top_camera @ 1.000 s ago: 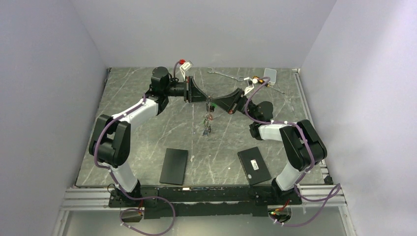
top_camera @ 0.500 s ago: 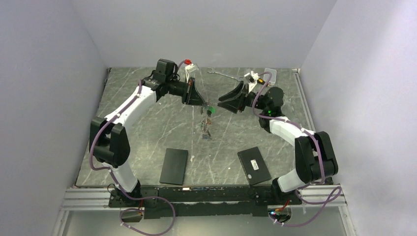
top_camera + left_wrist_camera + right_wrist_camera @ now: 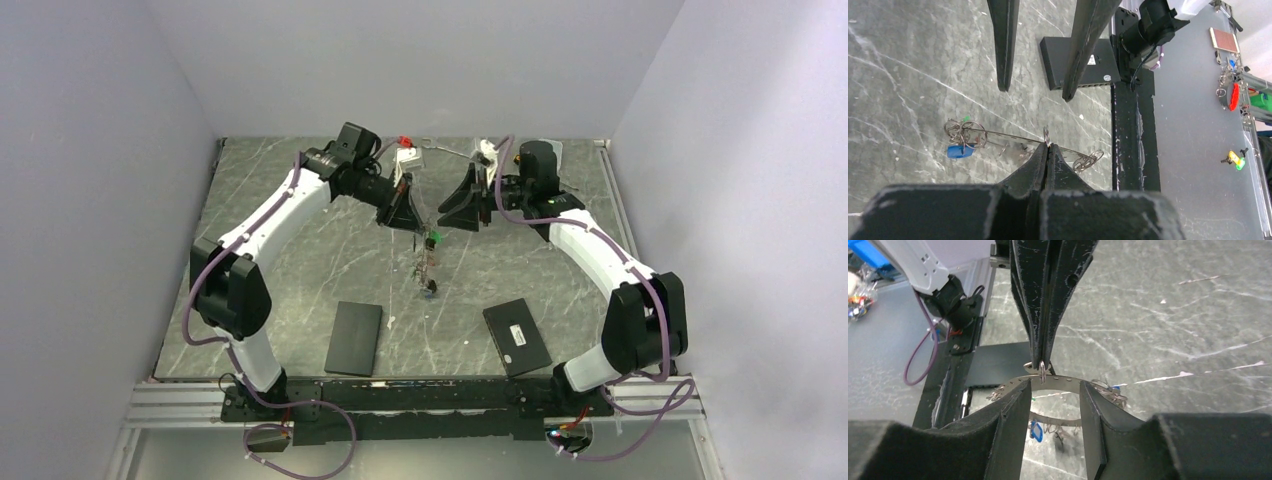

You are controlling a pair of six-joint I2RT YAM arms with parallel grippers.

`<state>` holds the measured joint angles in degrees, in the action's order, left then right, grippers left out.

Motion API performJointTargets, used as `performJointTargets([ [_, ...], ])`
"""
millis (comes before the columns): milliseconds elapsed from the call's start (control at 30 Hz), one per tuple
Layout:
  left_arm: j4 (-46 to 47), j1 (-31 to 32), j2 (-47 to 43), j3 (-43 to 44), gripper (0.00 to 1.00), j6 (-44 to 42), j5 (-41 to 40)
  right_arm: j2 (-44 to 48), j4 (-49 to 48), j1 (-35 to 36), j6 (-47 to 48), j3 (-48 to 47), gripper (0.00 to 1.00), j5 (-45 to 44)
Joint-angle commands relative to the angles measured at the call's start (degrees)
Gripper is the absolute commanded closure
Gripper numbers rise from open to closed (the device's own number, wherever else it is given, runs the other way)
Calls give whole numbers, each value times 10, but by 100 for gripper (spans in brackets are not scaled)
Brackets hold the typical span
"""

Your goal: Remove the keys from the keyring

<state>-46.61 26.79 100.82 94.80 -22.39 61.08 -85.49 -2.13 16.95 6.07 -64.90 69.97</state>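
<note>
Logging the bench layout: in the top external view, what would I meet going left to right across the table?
left black box → left gripper → keys → right gripper → right black box

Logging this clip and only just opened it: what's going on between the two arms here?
The left gripper is shut on the thin metal keyring and holds it up over the table, between the two arms. The keys hang from the ring in bunches. The right gripper faces the left one with its fingers open, both just short of the ring's band, closed on nothing. No key is being pulled off at this moment.
</note>
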Motion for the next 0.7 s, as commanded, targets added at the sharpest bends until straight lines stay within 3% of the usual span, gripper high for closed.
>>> performJointTargets([
  [0, -30, 11, -2, 35, 100, -51, 15, 1, 121, 18, 111, -35, 57, 20],
  [667, -56, 34, 8, 49, 100, -76, 15, -23, 168, 47, 150, -64, 73, -6],
])
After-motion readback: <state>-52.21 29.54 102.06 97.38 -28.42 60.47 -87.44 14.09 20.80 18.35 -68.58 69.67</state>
